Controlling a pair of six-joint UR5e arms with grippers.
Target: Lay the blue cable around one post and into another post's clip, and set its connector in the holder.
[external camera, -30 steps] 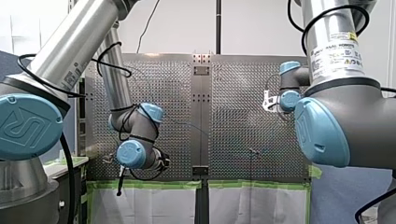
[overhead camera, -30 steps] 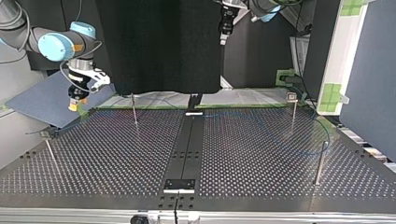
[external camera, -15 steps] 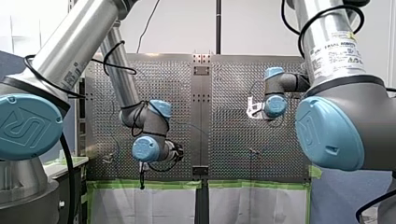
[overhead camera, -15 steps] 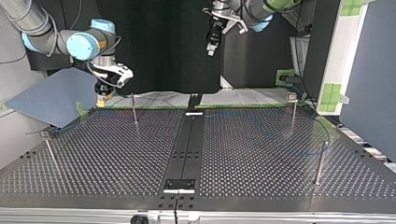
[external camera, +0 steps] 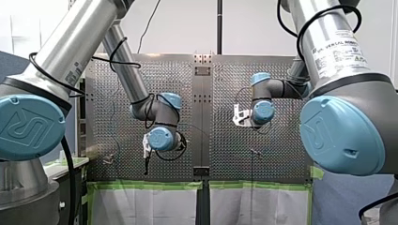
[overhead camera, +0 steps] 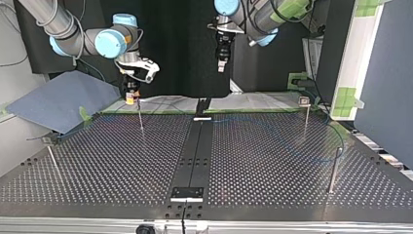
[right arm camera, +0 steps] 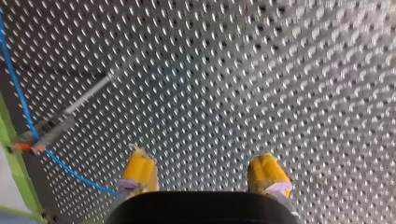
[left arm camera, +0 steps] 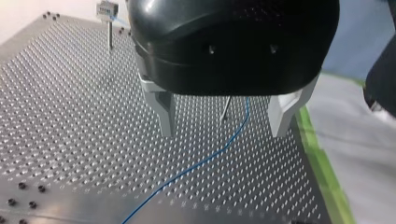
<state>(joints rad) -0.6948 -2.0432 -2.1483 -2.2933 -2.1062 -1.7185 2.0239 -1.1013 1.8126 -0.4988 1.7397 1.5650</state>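
The thin blue cable [left arm camera: 196, 165] lies loose on the perforated table, passing under my left gripper [left arm camera: 222, 123], whose metal fingers hang wide open and empty above it. Just ahead of those fingers stands a thin post [left arm camera: 226, 108]; a post with a pale clip head [left arm camera: 108, 9] stands farther off. My right gripper [right arm camera: 201, 175] shows yellow pads, open with nothing between them, above bare plate. Beside it the cable [right arm camera: 18, 93] runs to a post [right arm camera: 70, 112] with an orange-marked head. In the top view my right gripper [overhead camera: 130, 95] hovers over a post [overhead camera: 140, 114].
Other posts stand at the top view's right [overhead camera: 334, 170], back right [overhead camera: 306, 114] and left [overhead camera: 53, 163]. A black rail [overhead camera: 192, 156] splits the table. A blue sheet [overhead camera: 53, 105] lies off the left edge. Green tape [external camera: 155, 185] lines the table's border.
Both arms have swung inward toward the table's middle. In the top view my right gripper moved right to above the back-left post, and my left gripper shifted slightly left. Both stayed open.
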